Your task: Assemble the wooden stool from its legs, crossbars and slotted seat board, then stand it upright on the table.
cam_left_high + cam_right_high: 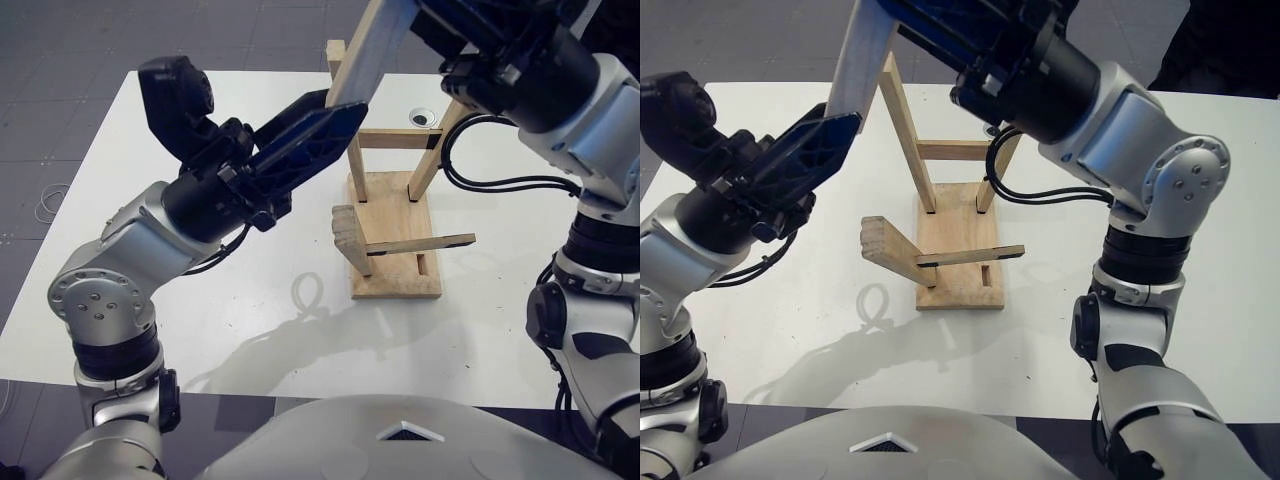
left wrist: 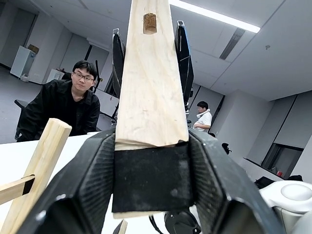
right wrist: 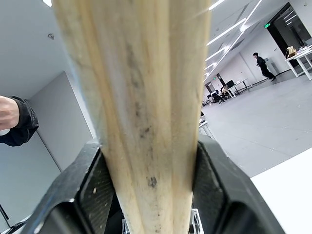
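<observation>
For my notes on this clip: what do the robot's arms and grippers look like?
The left arm and right arm have rounded silver-grey shells alternating with black segments; a round joint cap on the left carries a ring of small screws. Black cables loop out beside the right wrist. The left gripper and right gripper each have two broad, flat black fingers.

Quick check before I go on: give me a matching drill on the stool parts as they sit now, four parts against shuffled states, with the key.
Parts:
1. seat board
2. raised leg
3. high crossbar
4. near leg

States:
A. joins the two far legs slotted in the board
B. lies flat on the table
C. stands slotted in the board's near left corner, its own crossbar attached
D. clamped in the left gripper, off the table

Pairs: 1-B; 2-D; 3-A; 4-C
</observation>
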Robot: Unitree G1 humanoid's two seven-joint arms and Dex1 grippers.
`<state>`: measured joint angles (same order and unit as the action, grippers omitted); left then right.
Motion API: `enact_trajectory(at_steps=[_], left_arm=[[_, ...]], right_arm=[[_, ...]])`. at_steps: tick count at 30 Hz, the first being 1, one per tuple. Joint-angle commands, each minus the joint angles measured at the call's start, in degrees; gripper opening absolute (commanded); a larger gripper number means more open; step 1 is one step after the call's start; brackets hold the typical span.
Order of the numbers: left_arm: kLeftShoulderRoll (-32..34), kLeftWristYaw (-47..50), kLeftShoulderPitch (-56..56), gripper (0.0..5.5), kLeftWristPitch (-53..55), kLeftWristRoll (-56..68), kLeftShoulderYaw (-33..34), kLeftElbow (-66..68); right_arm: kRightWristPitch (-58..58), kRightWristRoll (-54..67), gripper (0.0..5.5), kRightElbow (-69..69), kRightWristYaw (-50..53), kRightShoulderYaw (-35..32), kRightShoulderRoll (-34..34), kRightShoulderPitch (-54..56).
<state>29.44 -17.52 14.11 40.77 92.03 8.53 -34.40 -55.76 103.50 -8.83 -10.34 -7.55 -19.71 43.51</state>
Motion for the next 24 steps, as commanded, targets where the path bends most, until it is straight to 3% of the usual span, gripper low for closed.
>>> enact_trajectory(at_steps=[1, 7, 14, 15, 24], left_arm=[[-0.72, 0.16, 3.95, 2.07, -0.91, -0.65, -1.17, 0.02], [2.72, 0.67, 9.25, 2.07, -1.18, 1.99, 1.67, -0.38], [3.89, 0.77, 11.00, 2.07, -0.72, 1.39, 0.46, -0.45], [3.94, 0.30, 10.93, 2.43, -0.63, 0.85, 0.26, -0.54], [4.43, -0.48, 10.57, 3.72, -0.80, -0.46, 1.15, 0.21]], right_arm=[[1.55, 1.22, 2.08, -0.71, 1.69, 0.58, 0.75, 2.50], [2.75, 1.42, 2.08, -1.88, 2.10, 0.48, -0.33, 4.37], [3.39, 1.59, 2.08, -0.96, 1.68, -0.19, -2.06, 6.25], [3.32, 1.61, 2.08, -1.09, 1.60, -0.13, -2.22, 6.08], [3.06, 1.78, 2.04, -2.04, 1.67, 0.12, -2.81, 4.73]])
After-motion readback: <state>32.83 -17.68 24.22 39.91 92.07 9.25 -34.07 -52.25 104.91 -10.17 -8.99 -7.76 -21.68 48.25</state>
